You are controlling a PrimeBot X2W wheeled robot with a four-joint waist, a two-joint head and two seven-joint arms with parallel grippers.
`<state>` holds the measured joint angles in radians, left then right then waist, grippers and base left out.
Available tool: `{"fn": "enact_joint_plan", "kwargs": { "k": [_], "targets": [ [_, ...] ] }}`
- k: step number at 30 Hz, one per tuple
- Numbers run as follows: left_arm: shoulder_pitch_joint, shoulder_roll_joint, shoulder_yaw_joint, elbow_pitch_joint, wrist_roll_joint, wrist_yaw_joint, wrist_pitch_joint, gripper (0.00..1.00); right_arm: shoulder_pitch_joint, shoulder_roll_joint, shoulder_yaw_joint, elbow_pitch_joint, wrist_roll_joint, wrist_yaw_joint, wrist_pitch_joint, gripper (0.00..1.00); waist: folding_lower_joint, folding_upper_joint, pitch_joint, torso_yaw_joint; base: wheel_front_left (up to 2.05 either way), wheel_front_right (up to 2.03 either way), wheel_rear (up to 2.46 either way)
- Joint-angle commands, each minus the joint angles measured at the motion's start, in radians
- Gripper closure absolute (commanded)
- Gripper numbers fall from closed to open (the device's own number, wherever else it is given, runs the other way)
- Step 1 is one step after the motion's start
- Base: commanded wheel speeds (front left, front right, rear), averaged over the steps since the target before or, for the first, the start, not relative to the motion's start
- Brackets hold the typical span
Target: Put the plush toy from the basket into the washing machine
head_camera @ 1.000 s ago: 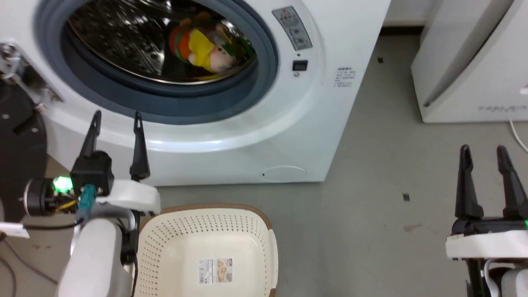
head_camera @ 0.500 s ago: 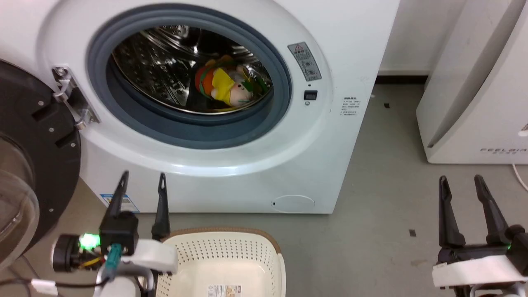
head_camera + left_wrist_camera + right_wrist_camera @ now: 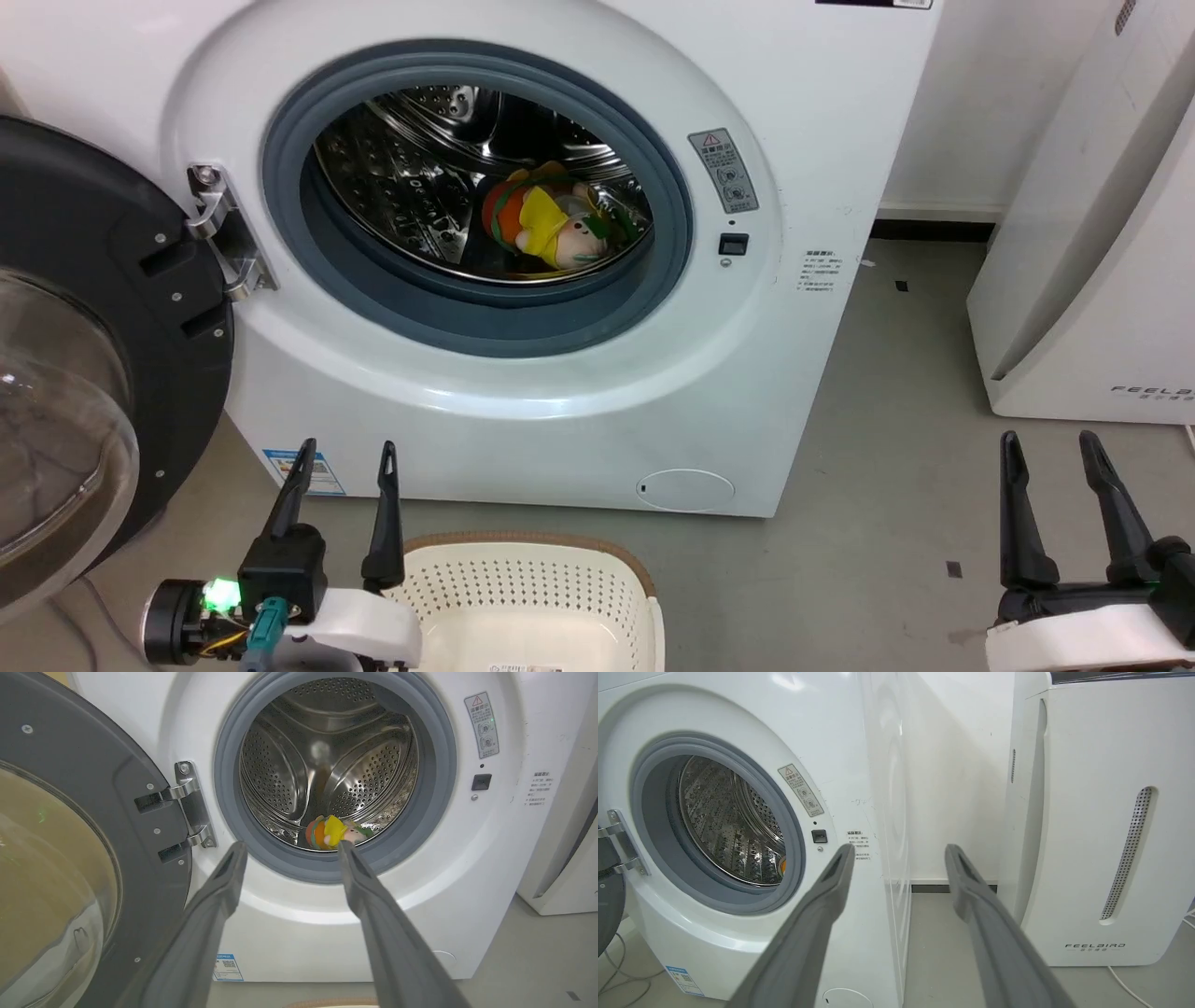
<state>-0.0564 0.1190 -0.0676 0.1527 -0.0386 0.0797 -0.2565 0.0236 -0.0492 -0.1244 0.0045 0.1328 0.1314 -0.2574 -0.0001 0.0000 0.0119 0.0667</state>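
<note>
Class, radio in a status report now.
Open, empty: left gripper, right gripper. Orange-red plush toy inside white front-loading washing machine. Black-framed glass door open, porthole unblocked.

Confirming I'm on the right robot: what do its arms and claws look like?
Left claw: two long, dark, tapering fingers on a black block, white wrist shell, green light, teal plug with yellow wires. Right claw: matching dark fingers, white shell.

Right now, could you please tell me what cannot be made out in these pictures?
Basket: head view, near half cut off by the bottom edge.
Plush toy: right wrist view, mostly hidden behind the grey door seal.
Warning label: head view, print too small to read.
</note>
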Motion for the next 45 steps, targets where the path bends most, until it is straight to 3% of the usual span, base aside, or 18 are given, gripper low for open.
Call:
{"fn": "enact_joint_plan", "kwargs": {
  "k": [1, 45],
  "targets": [
    [0.000, -0.002, 0.001, 0.000, 0.000, -0.002, 0.000, 1.00, 0.000, 0.000, 0.000, 0.001, 0.000, 0.000, 0.000, 1.00, 0.0001, 0.0000, -0.001, 0.001, 0.00, 0.00, 0.00],
    [0.018, -0.024, 0.022, -0.050, 0.013, -0.028, 0.084, 1.00, -0.008, 0.000, 0.041, -0.001, -0.044, 0.000, 0.084, 1.00, 0.0001, 0.0000, -0.004, -0.021, 0.00, 0.00, 0.00]
  ]
}}
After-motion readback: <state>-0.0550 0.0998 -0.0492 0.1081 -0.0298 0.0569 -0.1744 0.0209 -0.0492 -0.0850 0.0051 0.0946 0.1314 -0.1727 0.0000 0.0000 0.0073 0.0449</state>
